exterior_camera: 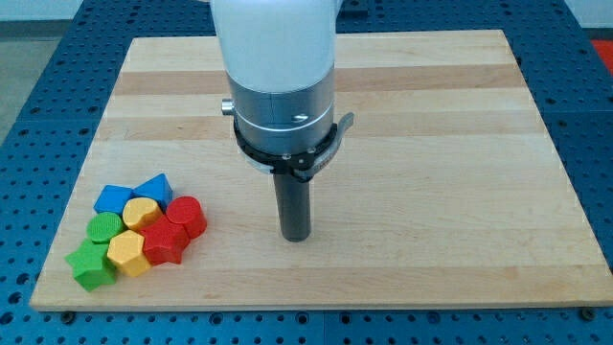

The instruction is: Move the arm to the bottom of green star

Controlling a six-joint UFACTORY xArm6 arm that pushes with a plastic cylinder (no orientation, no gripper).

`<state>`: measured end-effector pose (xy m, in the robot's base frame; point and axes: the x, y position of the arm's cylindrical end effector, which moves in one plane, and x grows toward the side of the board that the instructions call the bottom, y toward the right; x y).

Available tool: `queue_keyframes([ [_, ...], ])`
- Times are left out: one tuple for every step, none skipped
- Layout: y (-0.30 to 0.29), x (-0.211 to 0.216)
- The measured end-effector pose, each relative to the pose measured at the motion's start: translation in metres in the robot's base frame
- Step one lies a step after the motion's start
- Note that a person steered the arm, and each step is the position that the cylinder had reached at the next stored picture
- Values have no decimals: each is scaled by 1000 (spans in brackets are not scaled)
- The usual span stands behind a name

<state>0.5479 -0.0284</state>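
green star (91,265) sits at the bottom-left end of the block cluster, view's lower left of the desk (431,125). tip (296,237) stands well apart to its right; approach not yet done. no hand fitted, only a rod, so nothing grasped.

Tip (296,237) down on the wooden surface (460,144) near frame centre, well apart from the clustered blocks at lower left (all touching): green star (91,266) lowermost-left, yellow (127,253), red (164,241), blue (114,199).
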Motion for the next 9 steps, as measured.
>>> queue_keyframes([
  [-45, 52],
  [-50, 58],
  [-62, 70],
  [-71, 70],
  [-109, 71],
  [-121, 71],
  [-149, 71],
  [-160, 71],
  [-177, 71],
])
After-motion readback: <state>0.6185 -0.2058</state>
